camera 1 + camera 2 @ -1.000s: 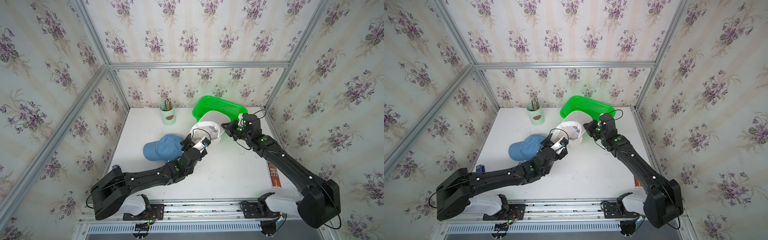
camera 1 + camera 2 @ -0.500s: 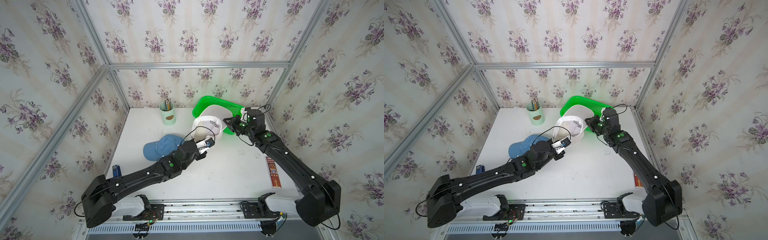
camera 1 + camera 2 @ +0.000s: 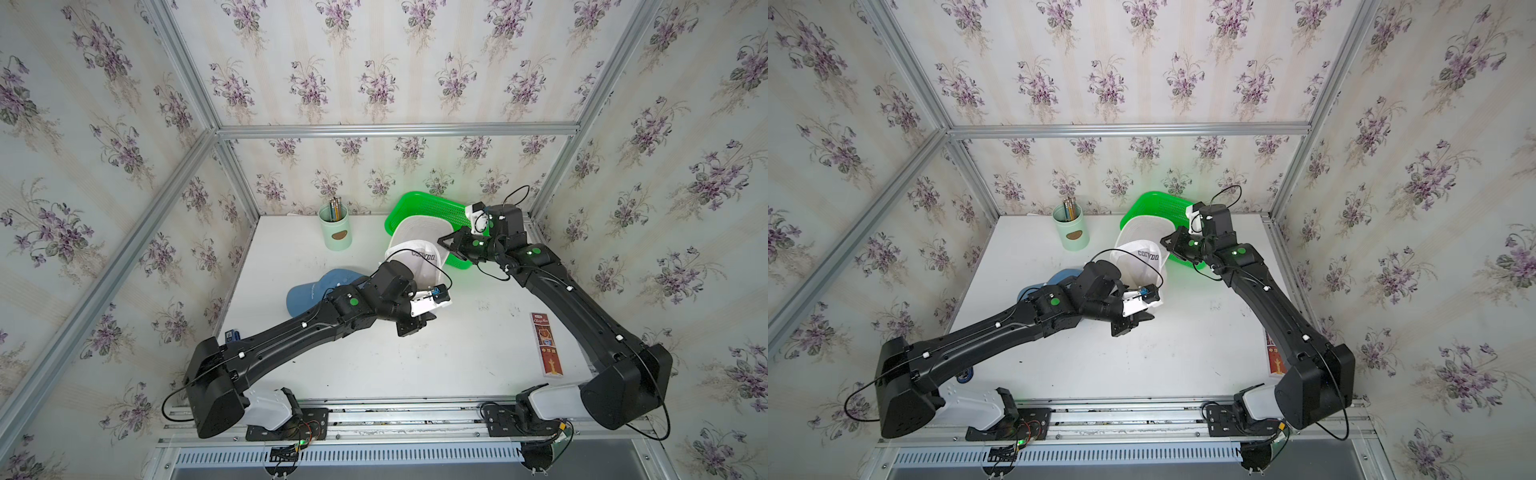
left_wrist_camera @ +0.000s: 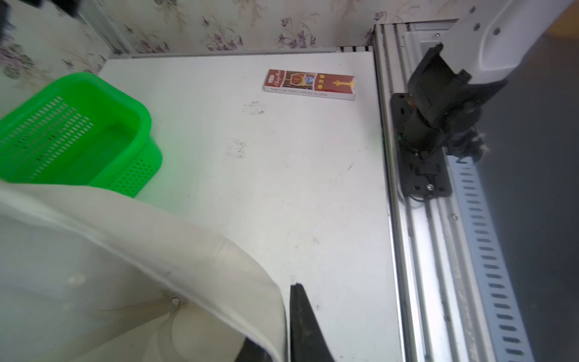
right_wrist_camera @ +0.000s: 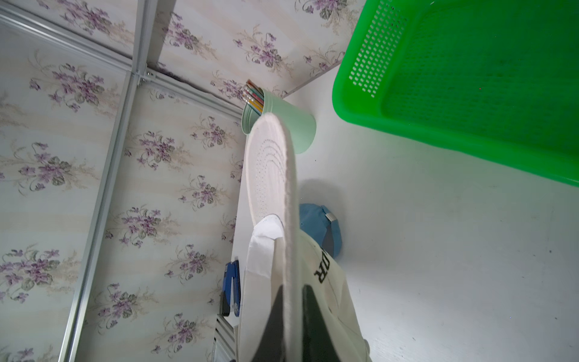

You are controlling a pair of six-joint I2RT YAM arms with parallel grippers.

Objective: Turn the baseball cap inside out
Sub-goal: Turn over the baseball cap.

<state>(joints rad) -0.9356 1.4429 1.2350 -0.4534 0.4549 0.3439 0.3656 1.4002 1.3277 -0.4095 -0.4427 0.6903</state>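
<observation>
The white baseball cap point(image 3: 415, 253) point(image 3: 1140, 259) hangs above the table between my two grippers, brim toward the back. My right gripper point(image 3: 445, 243) point(image 3: 1168, 242) is shut on the brim's edge; in the right wrist view the brim point(image 5: 272, 166) runs straight out from between the closed fingers of that gripper point(image 5: 292, 293), with the lettered crown point(image 5: 329, 282) beside it. My left gripper point(image 3: 419, 322) point(image 3: 1133, 322) is shut on the crown's rear rim. In the left wrist view the cap's pale inside point(image 4: 125, 266) fills the near field, its edge pinched in the gripper point(image 4: 286, 313).
A green basket point(image 3: 428, 208) stands at the back right behind the cap. A mint pencil cup point(image 3: 336, 230) is at the back. A blue cap point(image 3: 311, 289) lies left of my left arm. A red box point(image 3: 546, 345) lies front right, a blue stapler point(image 3: 232, 334) front left.
My left gripper, open a second ago, has shut on the cap's rear rim and swung right. My right gripper has carried the brim up a little.
</observation>
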